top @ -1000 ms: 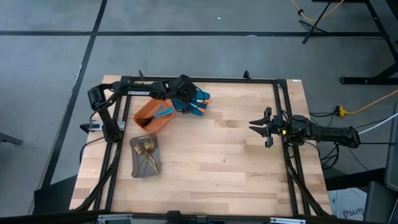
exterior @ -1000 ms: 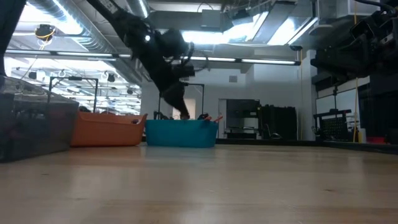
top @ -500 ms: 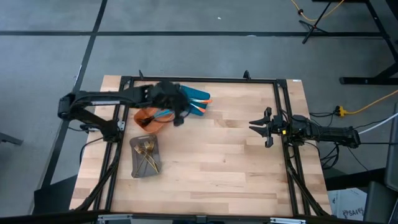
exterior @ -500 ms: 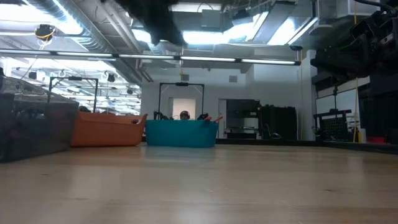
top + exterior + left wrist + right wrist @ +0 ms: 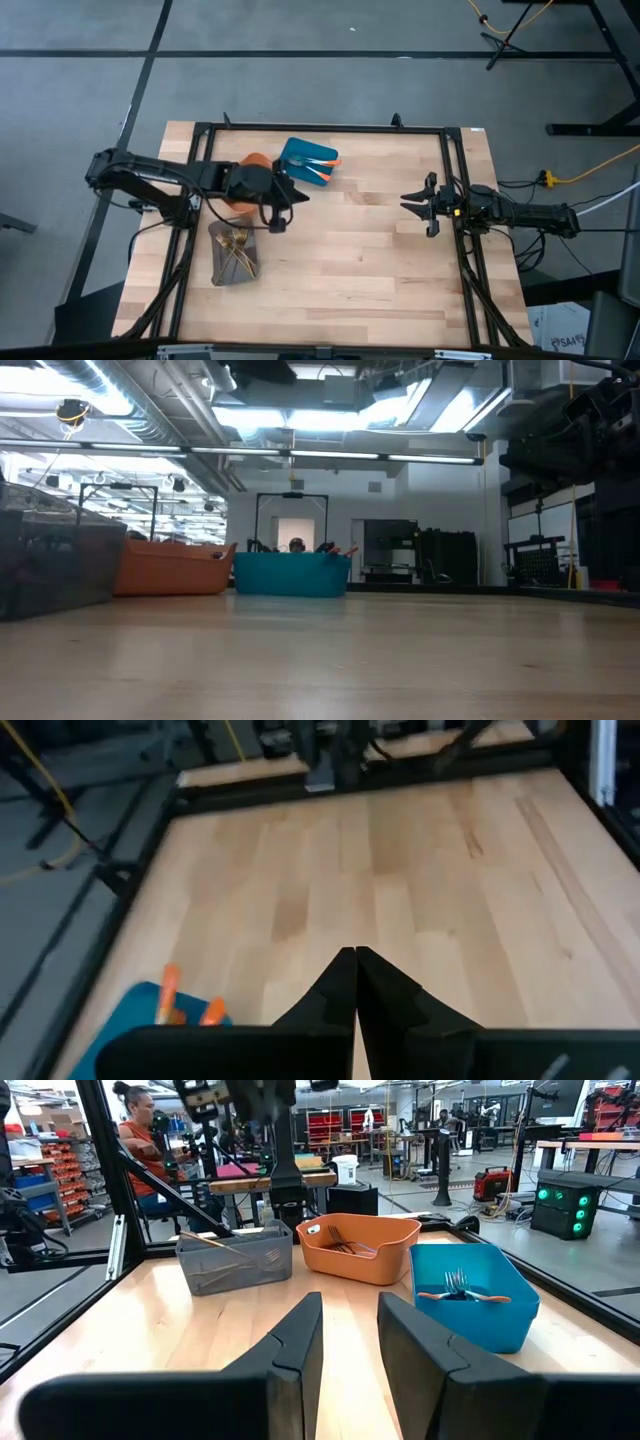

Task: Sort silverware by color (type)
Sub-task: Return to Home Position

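High view: the left claw [image 5: 288,198] hovers by the orange tray [image 5: 254,160]. Orange-handled forks [image 5: 322,168] lie in the blue tray [image 5: 296,153], and gold silverware [image 5: 236,250] lies in the grey tray [image 5: 222,274]. The right claw [image 5: 410,203] waits, spread, at the bench's [image 5: 380,260] right side.

Left wrist view: the left claw's fingers [image 5: 340,982] are pressed together.

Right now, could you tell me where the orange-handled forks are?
In the high view the orange-handled forks lie in the blue tray near the top edge of the table on the left arm's side, beside the orange tray, near the left gripper.
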`<state>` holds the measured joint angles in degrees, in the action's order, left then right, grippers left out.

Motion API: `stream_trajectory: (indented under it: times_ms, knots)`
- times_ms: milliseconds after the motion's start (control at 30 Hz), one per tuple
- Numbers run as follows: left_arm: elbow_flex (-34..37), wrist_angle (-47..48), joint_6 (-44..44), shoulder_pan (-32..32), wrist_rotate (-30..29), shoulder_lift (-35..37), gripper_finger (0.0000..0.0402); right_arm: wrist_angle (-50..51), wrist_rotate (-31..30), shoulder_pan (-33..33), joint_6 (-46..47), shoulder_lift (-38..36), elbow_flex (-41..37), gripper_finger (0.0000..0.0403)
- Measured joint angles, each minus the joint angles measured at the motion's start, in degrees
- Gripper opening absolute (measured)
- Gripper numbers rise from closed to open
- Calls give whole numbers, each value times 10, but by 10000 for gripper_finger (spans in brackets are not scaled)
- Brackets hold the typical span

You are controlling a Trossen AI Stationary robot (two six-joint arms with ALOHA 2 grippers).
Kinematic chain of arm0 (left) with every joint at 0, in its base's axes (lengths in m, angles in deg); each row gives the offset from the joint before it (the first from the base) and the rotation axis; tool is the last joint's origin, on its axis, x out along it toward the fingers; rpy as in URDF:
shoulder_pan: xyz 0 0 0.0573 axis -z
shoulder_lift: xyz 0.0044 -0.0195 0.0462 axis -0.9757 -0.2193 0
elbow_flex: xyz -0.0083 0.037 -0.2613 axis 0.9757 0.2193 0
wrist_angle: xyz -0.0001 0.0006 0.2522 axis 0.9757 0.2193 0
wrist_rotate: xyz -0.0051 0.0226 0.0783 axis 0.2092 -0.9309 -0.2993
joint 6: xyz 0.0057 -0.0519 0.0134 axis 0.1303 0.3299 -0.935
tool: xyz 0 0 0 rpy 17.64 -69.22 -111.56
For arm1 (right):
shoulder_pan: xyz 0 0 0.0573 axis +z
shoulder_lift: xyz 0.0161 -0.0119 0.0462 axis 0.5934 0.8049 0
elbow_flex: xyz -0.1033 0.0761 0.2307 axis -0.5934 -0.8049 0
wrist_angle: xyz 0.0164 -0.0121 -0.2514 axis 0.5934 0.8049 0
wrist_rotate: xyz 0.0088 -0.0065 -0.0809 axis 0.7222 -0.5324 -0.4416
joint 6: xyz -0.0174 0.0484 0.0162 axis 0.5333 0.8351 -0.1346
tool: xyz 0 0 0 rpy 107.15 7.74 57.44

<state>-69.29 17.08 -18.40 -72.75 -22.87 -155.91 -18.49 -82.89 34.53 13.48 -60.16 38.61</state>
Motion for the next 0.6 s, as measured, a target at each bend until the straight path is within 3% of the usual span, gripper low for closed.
stream_trajectory:
  times_ms: [233, 600]
  knots:
    - [58, 2, 1, -14, -13, 70, 0, 1, 1, 0, 0, 0, 0, 92]
    - [343, -174, 68, -10, -12, 293, 0, 3, 11, 0, 0, 0, 0, 92]
